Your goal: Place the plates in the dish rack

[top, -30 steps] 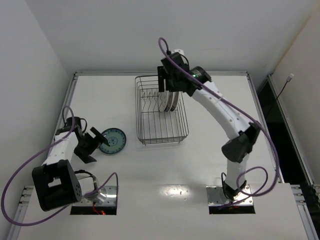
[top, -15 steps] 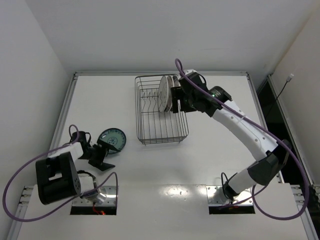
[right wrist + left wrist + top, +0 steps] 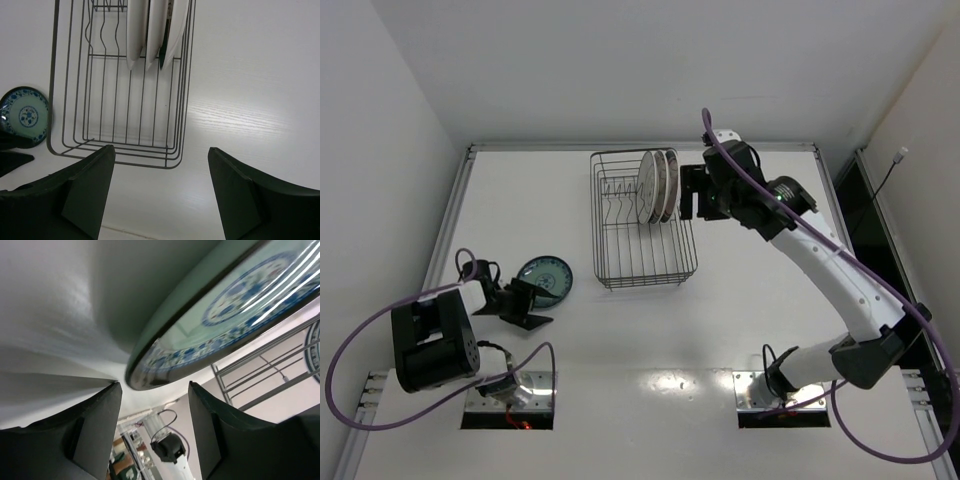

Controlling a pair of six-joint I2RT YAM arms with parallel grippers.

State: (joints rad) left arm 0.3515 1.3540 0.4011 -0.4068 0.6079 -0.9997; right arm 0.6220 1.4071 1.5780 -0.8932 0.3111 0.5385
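Three upright plates (image 3: pixel 655 186) at the dish rack's (image 3: pixel 642 262) far end; free room in its nearer half

White table (image 3: pixel 760 290), glare patch near its front edge. Plain white walls (image 3: pixel 650 70) on three sides. Thin dark cord (image 3: pixel 890 172) with white end on the right wall.

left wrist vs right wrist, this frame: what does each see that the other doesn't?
Left wrist only: the close view from low down of the left gripper's fingers either side of the teal plate rim.
Right wrist only: three plates standing upright at one end of the dish rack, and the right gripper, open and holding nothing.
Both: the left gripper's fingers, the teal plate and the dish rack wires.
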